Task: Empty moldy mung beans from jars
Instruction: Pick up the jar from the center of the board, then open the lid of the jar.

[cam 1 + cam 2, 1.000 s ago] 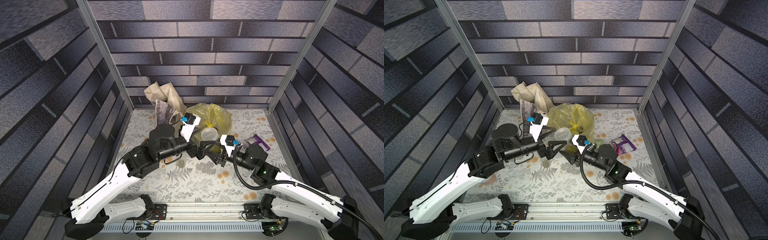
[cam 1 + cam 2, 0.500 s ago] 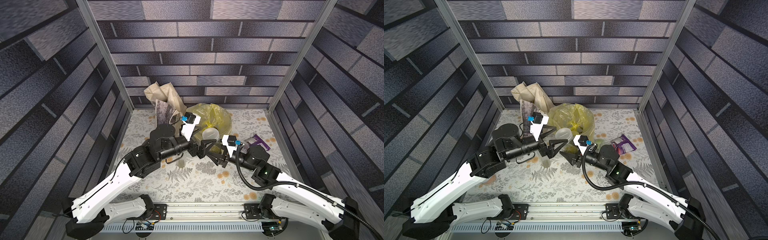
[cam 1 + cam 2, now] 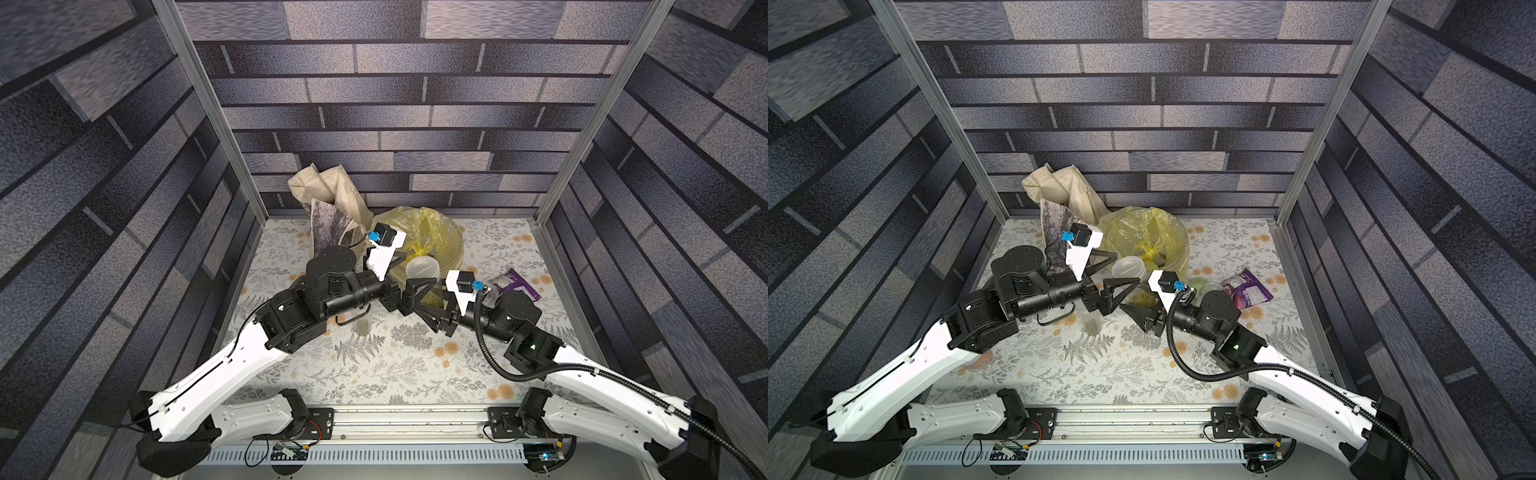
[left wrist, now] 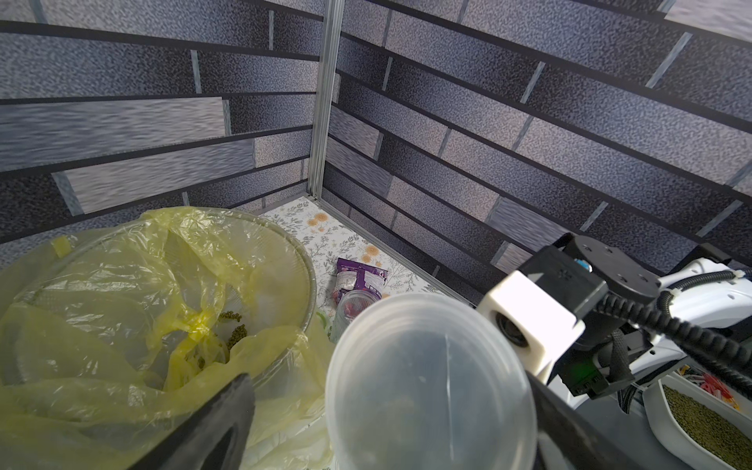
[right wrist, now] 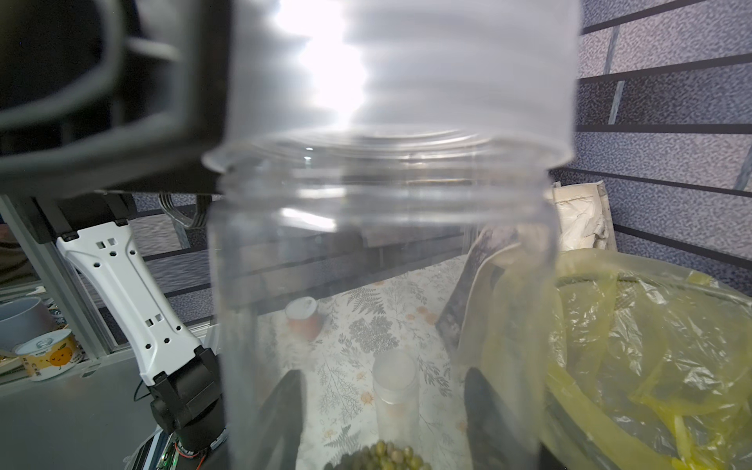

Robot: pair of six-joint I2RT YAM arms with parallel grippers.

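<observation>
**A:** Where's the jar?

**B:** Lifted off the table [image 3: 395,374], lid [image 3: 1128,268] on and uppermost. The right gripper [image 3: 434,306] pinches the jar [image 5: 382,285] low on its body, and the beans [image 5: 382,451] sit at the bottom between its fingers.

**A:** And the left gripper [image 3: 417,270]?

**B:** Spread wide, straddling the lid. One finger [image 4: 219,423] is clearly apart from it. The other I can't tell (it may be touching).

**A:** So the lid comes off next. How to do that well?

**B:** I'd centre the jaws on the lid and close squarely on its rim. Then twist while the right gripper holds firm. Keep the jar lid-up until it's over the bucket [image 4: 303,260], or the beans will spill on the table.

**A:** Room to move?

**B:** Tight at the back. The bucket's rim is just beside the jar, with the slack yellow bag draped over it. The tote [image 3: 328,195] stands near the left wrist. A second jar [image 3: 363,326] stands under the left arm, so don't let that arm drop. The open room is the near half of the table.
</observation>
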